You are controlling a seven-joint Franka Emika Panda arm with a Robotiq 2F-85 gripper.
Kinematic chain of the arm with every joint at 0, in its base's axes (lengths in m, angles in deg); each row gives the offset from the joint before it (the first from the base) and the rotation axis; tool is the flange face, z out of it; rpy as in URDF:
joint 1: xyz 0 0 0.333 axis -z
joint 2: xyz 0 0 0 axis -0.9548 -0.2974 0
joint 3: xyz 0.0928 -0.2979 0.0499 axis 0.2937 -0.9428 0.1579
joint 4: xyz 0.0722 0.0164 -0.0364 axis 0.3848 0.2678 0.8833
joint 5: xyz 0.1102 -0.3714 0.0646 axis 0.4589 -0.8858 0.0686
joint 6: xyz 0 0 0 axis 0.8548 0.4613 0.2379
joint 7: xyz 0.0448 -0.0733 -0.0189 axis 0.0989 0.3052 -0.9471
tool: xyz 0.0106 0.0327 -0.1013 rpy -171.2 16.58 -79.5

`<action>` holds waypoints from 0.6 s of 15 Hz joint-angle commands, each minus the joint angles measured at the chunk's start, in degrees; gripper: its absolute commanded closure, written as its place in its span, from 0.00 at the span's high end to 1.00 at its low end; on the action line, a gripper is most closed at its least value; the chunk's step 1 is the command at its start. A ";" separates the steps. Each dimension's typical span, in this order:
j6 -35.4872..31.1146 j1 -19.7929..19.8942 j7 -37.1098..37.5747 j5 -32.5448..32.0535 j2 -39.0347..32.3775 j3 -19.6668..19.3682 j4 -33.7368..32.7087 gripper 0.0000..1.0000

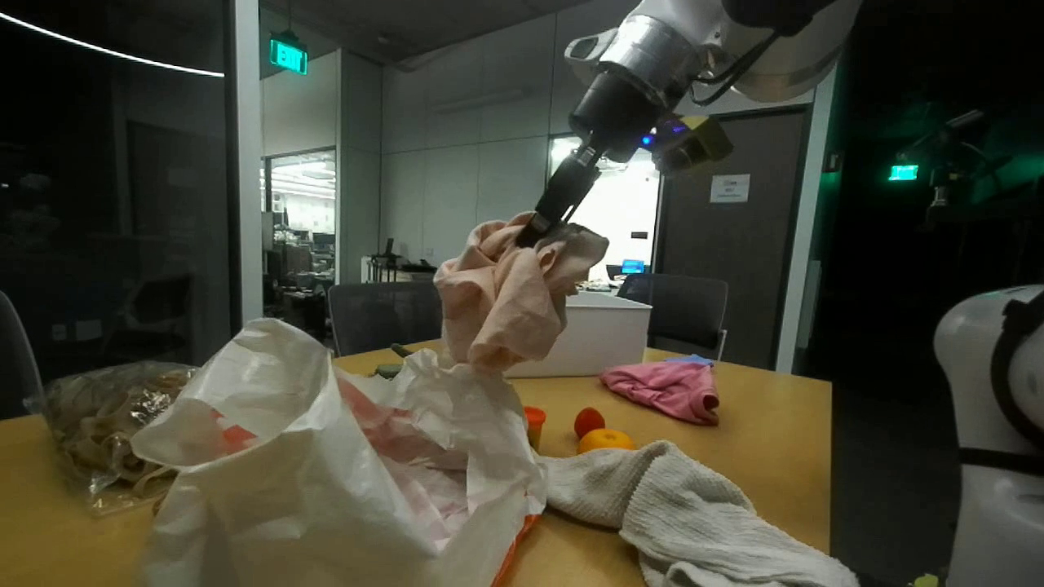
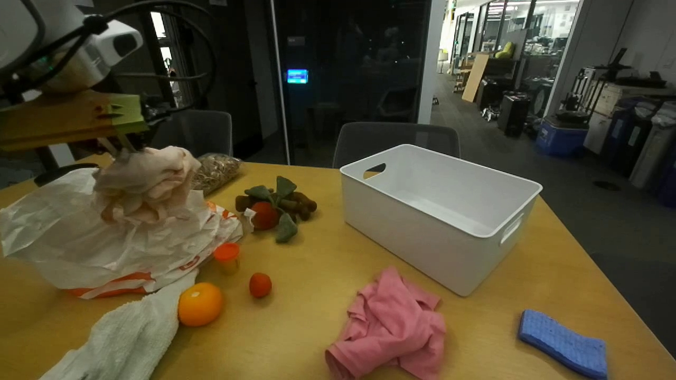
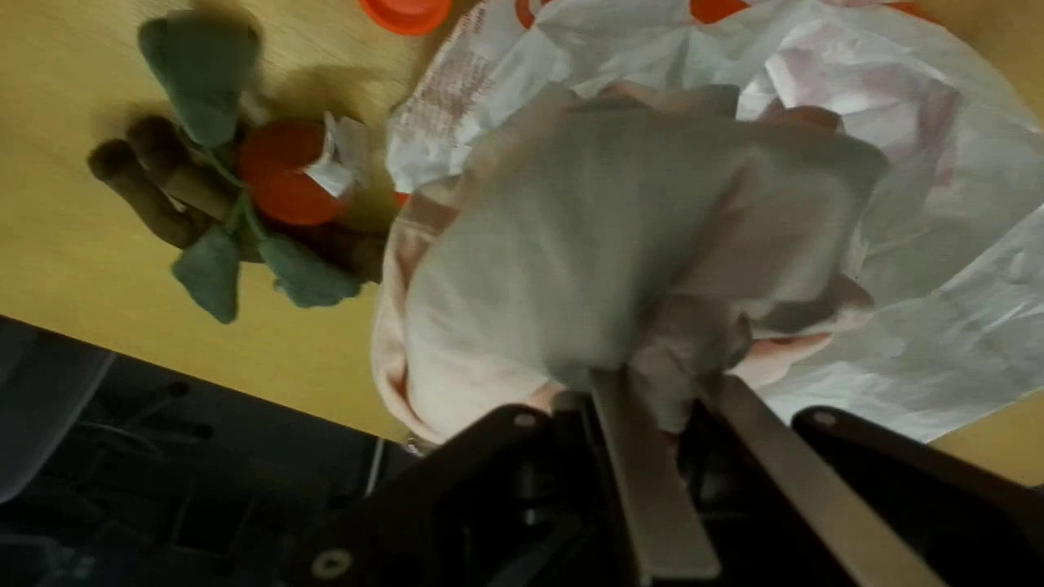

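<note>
Pinching peach cloth (image 1: 502, 297), hand (image 1: 532, 232) above tan table (image 2: 301, 330), dark chairs (image 2: 398, 140) alongside, dim glass-walled room (image 1: 465, 106)

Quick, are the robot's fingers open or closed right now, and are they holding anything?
Gripper: closed, with a crumpled peach-coloured cloth pinched between its fingers.

Dim overall | exit sign (image 1: 289, 55) glowing green | lit opening (image 1: 624, 208) overexposed | wrist view: cloth (image 3: 587, 236) blurred

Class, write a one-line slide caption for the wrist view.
A gripper clasping crumpled peach cloth, which partly hides a white bag; green leaves lie to the side.
</note>
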 commanded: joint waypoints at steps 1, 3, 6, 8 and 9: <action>0.58 -4.02 -2.14 1.77 -4.37 4.00 -2.99 0.08; 0.12 -5.53 -2.27 1.44 -6.34 6.11 -3.99 0.08; -1.81 -6.52 -2.38 0.63 -8.57 9.23 -5.46 0.08; -3.21 -6.55 -2.28 0.29 -9.52 10.59 -6.62 0.07; -3.79 -6.36 -2.15 0.02 -9.88 11.17 -7.08 0.07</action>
